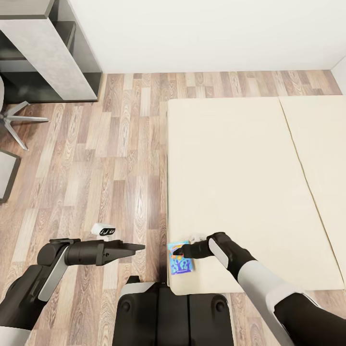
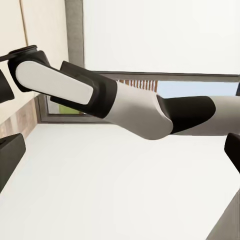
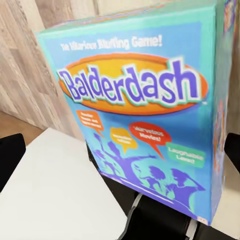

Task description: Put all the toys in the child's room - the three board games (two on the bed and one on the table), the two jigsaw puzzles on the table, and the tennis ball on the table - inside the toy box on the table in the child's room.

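Observation:
A light-blue board game [image 1: 181, 264] with cartoon pictures, lettered "Balderdash" [image 3: 135, 110], lies at the near left corner of the cream bed [image 1: 240, 182]. My right gripper [image 1: 179, 251] hovers at the box's far end, open. Its dark fingers [image 3: 10, 160] stand wide apart at either side of the box lid. My left gripper [image 1: 140, 248] is open over the wood floor left of the bed, pointing toward the box, nothing in it. The left wrist view looks across at my right arm [image 2: 125, 105].
A dark-grey desk [image 1: 53, 57] stands at the far left by the white wall, with chair legs [image 1: 19, 120] beside it. A small white camera [image 1: 103, 231] sits on my left wrist. My own base [image 1: 168, 312] is against the bed's near corner.

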{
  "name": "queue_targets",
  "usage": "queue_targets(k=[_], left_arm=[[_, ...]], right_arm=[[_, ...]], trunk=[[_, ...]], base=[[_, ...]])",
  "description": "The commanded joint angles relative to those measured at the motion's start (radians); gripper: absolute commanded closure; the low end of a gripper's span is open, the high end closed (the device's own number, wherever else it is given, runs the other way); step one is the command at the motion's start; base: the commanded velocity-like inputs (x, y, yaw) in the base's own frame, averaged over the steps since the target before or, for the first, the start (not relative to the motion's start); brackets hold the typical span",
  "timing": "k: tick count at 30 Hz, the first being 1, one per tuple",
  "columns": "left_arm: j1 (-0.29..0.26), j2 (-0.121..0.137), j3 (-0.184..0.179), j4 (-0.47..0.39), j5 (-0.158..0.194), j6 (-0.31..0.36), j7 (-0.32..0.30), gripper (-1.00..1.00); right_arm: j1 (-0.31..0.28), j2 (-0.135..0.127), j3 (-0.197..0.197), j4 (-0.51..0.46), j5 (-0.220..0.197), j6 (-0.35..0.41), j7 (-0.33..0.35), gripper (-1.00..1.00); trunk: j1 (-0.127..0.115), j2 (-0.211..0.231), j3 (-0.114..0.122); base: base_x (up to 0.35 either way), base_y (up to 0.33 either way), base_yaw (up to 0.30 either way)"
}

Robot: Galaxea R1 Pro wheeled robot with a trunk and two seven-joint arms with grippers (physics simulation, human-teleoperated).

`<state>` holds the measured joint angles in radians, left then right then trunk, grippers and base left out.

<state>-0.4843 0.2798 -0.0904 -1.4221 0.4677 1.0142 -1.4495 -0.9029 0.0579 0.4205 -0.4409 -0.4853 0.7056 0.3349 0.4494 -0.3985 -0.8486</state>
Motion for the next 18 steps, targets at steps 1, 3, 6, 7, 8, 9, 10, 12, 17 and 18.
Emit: queue_targets(k=[1, 3, 6, 7, 8, 9, 10, 12, 17, 18], left_arm=[[0.000, -0.001, -0.002, 0.000, 0.003, 0.011, -0.001, -1.00], [0.000, -0.002, -0.002, 0.000, 0.003, 0.011, 0.000, -1.00], [0.000, -0.005, -0.002, 0.000, 0.003, 0.011, 0.000, -1.00], [0.000, -0.006, -0.002, 0.000, 0.003, 0.011, 0.001, -1.00], [0.000, -0.005, -0.002, 0.000, 0.003, 0.011, 0.001, -1.00], [0.000, -0.005, -0.002, 0.000, 0.003, 0.011, 0.001, -1.00], [0.000, -0.005, -0.002, 0.000, 0.003, 0.011, 0.002, -1.00], [0.000, -0.005, -0.002, 0.000, 0.003, 0.011, 0.002, -1.00], [0.000, -0.005, -0.002, 0.000, 0.003, 0.011, 0.003, -1.00], [0.000, -0.005, -0.002, 0.000, 0.003, 0.011, 0.003, -1.00]], right_arm=[[-0.001, 0.005, 0.003, -0.004, 0.005, -0.003, 0.000, -1.00], [-0.001, 0.017, 0.003, -0.003, 0.004, -0.004, 0.000, -1.00], [-0.001, 0.031, 0.003, -0.003, 0.001, -0.004, 0.001, -1.00], [-0.001, 0.031, 0.003, -0.003, 0.000, -0.006, 0.001, -1.00], [-0.001, 0.032, 0.002, -0.003, -0.001, -0.008, 0.001, -1.00], [-0.001, 0.032, 0.002, -0.003, -0.001, -0.012, 0.001, -1.00], [-0.001, 0.034, 0.003, -0.003, -0.002, -0.017, 0.001, -1.00], [-0.001, 0.035, 0.003, -0.003, -0.003, -0.028, 0.001, -1.00], [-0.001, 0.036, 0.003, -0.002, -0.004, -0.036, 0.001, -1.00], [-0.001, 0.036, 0.003, -0.002, -0.004, -0.036, 0.001, -1.00]], trunk=[[0.001, -0.002, -0.001], [0.001, -0.002, -0.001], [0.001, -0.002, -0.001], [0.001, -0.002, -0.001], [0.001, -0.002, -0.001], [0.001, -0.002, -0.001], [0.001, -0.002, -0.001], [0.001, -0.002, -0.001], [0.001, -0.002, -0.001], [0.001, -0.002, -0.001]], base=[[0.000, 0.000, 0.000], [0.000, 0.000, 0.000], [0.000, 0.000, 0.000], [0.000, 0.000, 0.000], [0.000, 0.000, 0.000], [0.000, 0.000, 0.000], [0.000, 0.000, 0.000], [0.000, 0.000, 0.000], [0.000, 0.000, 0.000], [0.000, 0.000, 0.000]])
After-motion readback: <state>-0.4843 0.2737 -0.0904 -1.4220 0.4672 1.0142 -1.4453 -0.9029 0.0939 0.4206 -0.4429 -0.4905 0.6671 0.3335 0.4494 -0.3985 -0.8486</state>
